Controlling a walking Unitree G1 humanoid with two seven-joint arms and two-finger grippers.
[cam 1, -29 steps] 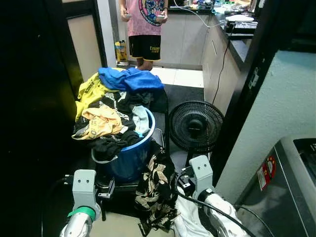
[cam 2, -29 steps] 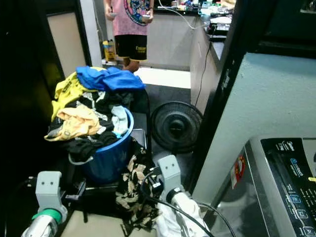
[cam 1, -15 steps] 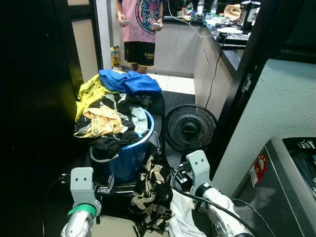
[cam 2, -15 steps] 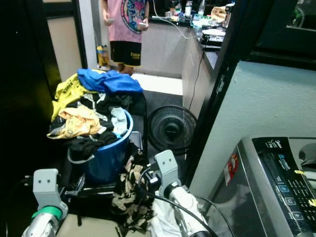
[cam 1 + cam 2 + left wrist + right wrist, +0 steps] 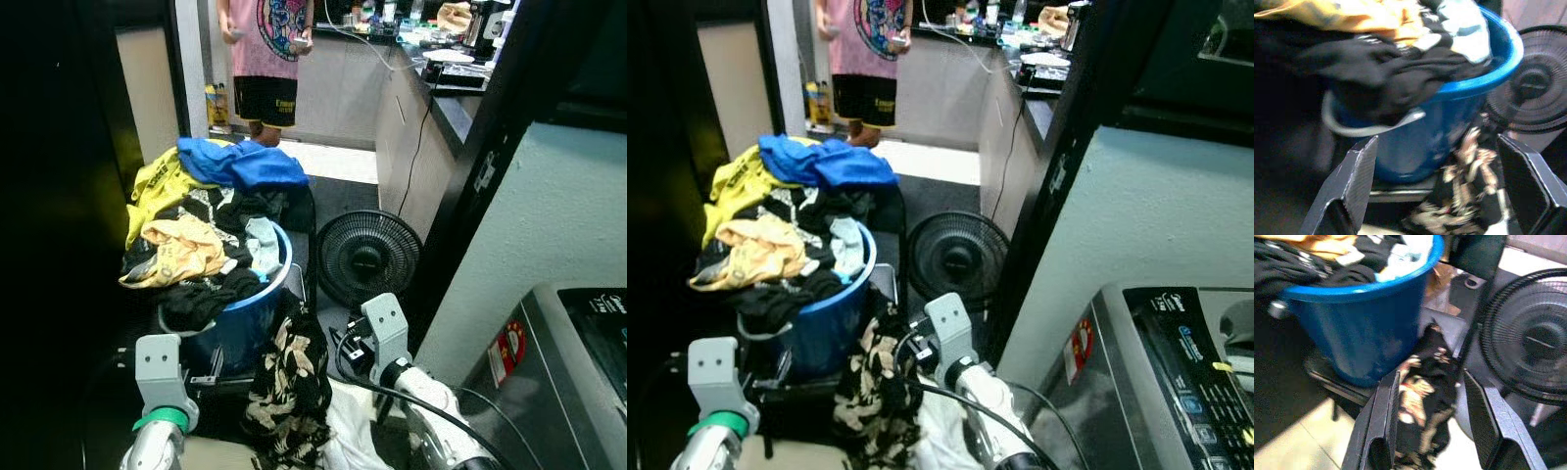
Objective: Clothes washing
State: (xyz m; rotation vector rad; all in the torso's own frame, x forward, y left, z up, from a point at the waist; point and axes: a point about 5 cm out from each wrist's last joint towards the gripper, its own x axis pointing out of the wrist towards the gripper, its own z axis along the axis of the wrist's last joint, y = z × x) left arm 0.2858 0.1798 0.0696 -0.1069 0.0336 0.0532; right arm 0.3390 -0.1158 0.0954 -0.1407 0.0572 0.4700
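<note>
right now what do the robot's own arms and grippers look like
Both arms are silver. The left arm has a green band below a boxy grey wrist block with small holes. The right arm carries the same grey block, with black cables looped around it. The left gripper and the right gripper each have two long, flat black fingers, textured on their inner faces.

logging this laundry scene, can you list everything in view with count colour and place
bucket: 1, blue, on a low black platform left of the fan
clothes pile: several, blue, yellow, orange, black, heaped in and above the bucket
patterned garment: 1, black and cream, hanging beside the bucket
fan: 1, black, on the floor
washing machine: 1, grey, at right
person: 1, pink shirt, black shorts, at back
left end effector: open, facing the bucket
right end effector: open, right of the patterned garment
</note>
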